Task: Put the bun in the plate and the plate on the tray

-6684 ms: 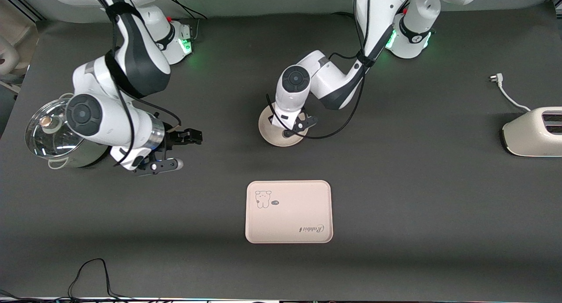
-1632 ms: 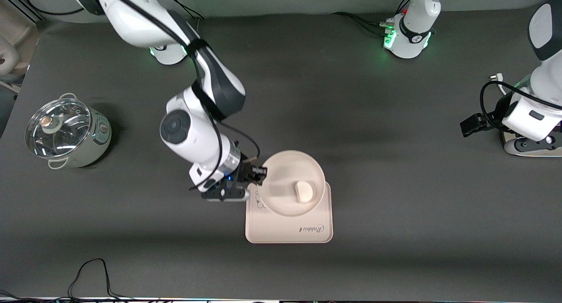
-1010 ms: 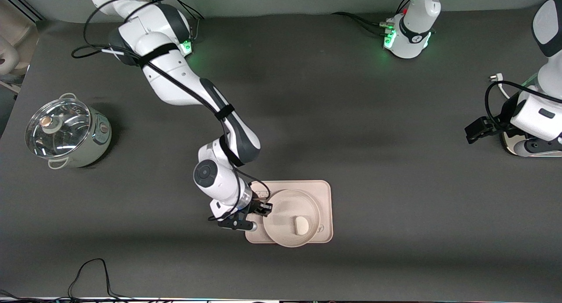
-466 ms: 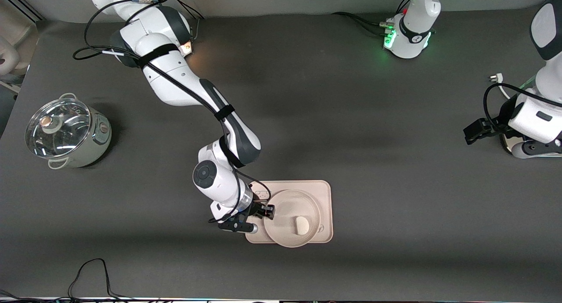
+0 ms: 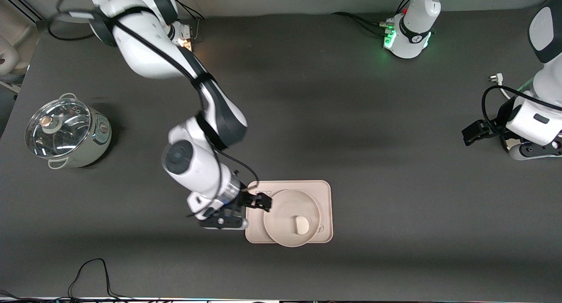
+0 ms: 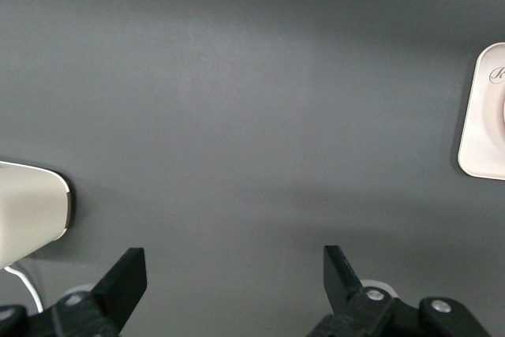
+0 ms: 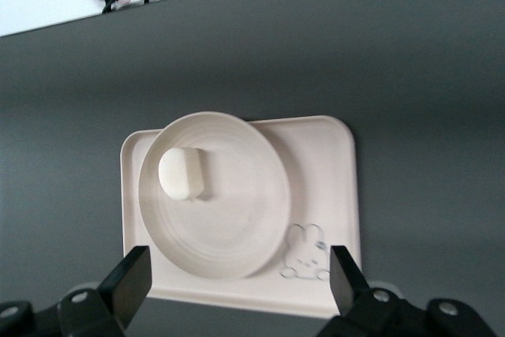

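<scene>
From the front camera I see the tray (image 5: 322, 191) near the worktop's near edge at its middle, long axis running along that edge. The plate (image 5: 281, 211) sits on it, slightly overhanging the near rim, with the bun (image 5: 301, 225) inside. My right gripper (image 5: 260, 202) hangs over the tray's end, spread open, holding nothing. The left gripper (image 5: 472, 132) waits beside the toaster (image 5: 518, 153).

Left wrist: fingers (image 6: 125, 280) wide apart, empty.

Right wrist: bun (image 7: 181, 173) lies on its side on the plate (image 7: 237, 219).
</scene>
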### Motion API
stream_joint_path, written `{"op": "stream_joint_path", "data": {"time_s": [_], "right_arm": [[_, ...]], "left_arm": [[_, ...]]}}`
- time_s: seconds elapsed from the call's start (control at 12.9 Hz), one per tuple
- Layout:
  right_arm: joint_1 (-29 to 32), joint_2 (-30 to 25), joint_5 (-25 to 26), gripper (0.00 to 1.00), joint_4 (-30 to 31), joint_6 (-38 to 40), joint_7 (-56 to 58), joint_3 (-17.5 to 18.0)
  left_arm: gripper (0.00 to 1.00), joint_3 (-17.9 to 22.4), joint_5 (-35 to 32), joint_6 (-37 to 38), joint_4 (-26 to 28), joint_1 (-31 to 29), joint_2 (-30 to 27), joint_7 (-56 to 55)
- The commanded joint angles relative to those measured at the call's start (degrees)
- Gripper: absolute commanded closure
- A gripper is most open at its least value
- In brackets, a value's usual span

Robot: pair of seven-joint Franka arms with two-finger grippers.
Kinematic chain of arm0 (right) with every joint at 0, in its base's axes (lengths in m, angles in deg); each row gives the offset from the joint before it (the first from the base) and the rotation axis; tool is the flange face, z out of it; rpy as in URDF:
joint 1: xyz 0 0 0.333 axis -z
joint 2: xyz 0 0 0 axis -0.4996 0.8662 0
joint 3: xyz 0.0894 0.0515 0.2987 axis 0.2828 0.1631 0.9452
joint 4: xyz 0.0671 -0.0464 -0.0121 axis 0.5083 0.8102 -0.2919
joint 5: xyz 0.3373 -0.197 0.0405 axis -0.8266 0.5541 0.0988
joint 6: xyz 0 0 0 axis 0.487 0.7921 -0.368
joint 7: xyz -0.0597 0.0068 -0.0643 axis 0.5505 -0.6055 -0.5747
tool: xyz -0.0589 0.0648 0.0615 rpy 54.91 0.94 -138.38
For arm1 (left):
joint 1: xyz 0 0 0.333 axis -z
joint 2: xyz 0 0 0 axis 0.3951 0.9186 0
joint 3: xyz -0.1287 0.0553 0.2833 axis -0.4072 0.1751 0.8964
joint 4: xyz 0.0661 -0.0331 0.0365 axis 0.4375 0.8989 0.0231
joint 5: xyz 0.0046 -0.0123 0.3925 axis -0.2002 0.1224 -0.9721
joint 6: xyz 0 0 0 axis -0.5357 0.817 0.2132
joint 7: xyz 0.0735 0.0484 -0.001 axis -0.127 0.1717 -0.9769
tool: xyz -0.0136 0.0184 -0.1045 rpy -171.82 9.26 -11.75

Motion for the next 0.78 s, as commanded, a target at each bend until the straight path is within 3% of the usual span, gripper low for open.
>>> {"op": "stream_joint_path", "data": {"time_s": [0.0, 0.16, 0.39, 0.47, 0.54, 0.7], "right_arm": [[4.56, -18.67, 1.14, 0.0, 20.53, 1.47, 8.92, 0.05], [7.73, -28.44, 1.14, 0.0, 27.94, 7.23, 14.4, -1.35], [15.1, -39.08, 1.75, 0.0, 32.17, 20.08, 17.49, -1.36], [16.78, -42.42, 5.85, 0.0, 34.54, 20.89, 17.49, -0.75], [17.93, -44.89, 10.76, 0.0, 36.65, 20.98, 17.41, 0.21], [26.23, -48.07, 12.3, 0.0, 39.12, 22.55, 17.41, 6.34]], "left_arm": [[0.0, 0.24, 0.08, -0.2, -0.57, 0.67, -0.02, -0.3], [0.0, 0.15, 0.08, 0.33, -0.14, 2.15, -0.02, -0.48], [0.0, 0.15, 0.0, 0.16, 0.57, 4.0, 0.16, -3.9], [0.0, 0.15, 0.0, -0.19, 0.75, 4.27, 0.16, -4.17], [0.0, 0.15, 0.0, -0.2, 0.75, 4.27, 0.25, -4.17], [0.0, 0.15, -0.09, -0.11, 0.75, 4.71, -0.02, -4.26]]}}
